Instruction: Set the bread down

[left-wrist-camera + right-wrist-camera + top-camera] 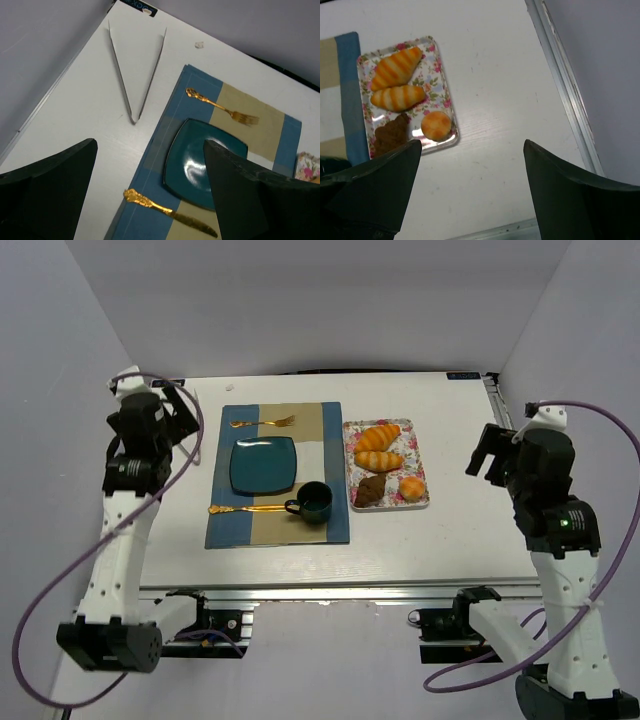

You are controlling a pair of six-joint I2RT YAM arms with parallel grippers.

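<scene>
The bread (391, 134) lies on the tray (441, 75), ahead-left of the right pincer (471, 150) (fingers apart, empty). The left pincer (150, 147), equally spread, hovers beside the plate (195, 160), likely the bread's destination.

Bread (369, 491) on tray (414, 440), right of placemat (225, 525); plate (263, 465), mug (314, 502) on placemat.

Teal plate (262, 465), mug (314, 502), gold fork (263, 422) and knife (245, 508) on placemat (228, 530) — tongs (134, 118) beside

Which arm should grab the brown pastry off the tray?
Right. The brown pastry lies on the tray at the table's right side, nearer the right gripper, which is open with the tray in its wrist view. The left gripper faces the plate instead.
</scene>
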